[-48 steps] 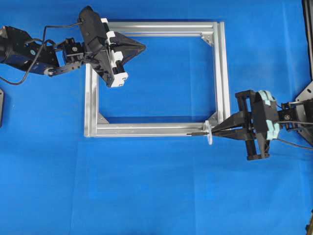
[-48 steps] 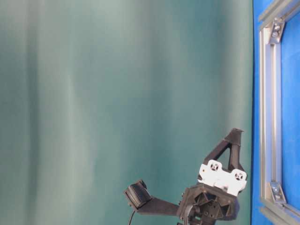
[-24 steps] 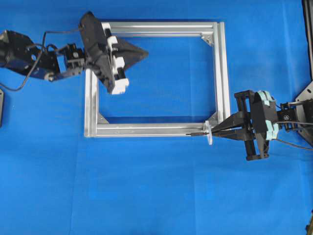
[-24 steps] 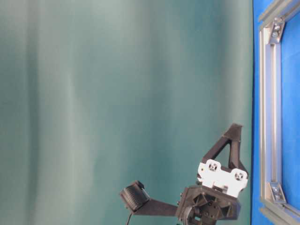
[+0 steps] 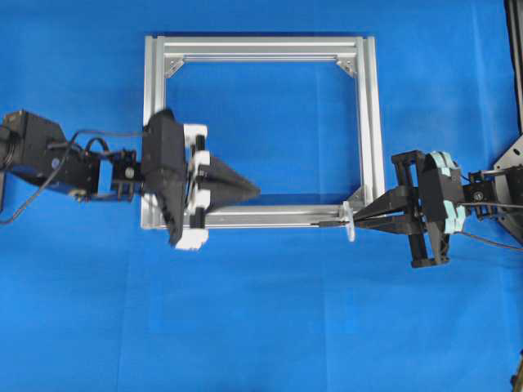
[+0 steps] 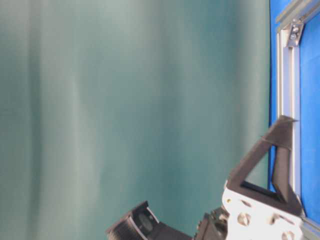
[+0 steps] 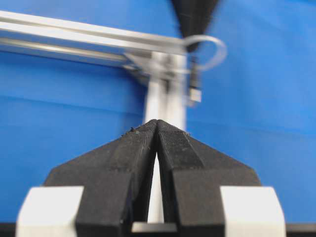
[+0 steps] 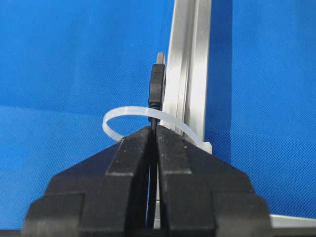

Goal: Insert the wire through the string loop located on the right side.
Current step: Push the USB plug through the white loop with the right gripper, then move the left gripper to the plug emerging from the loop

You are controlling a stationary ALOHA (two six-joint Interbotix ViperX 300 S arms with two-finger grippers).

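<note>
The right gripper (image 8: 154, 129) is clamped on the wire (image 8: 156, 89) just behind its plug, and the plug tip pokes through the loop (image 8: 148, 114) at the lower right corner of the frame (image 5: 366, 122), lying along the bottom rail. The left gripper (image 5: 253, 193) has its fingers pressed together with nothing between them, hovering over the lower left part of the frame and pointing toward the plug.

What worries me: only the short plug has passed through, so if the right fingers let go before the other arm takes hold, the wire may slide back out. The left fingers are shut, so they must open before they can grasp the tip; coming in closed, they could knock the plug or bend the thin loop aside.

A second ago the left gripper was up by the top left corner; it has swung down to the bottom rail. The right gripper has not moved.
</note>
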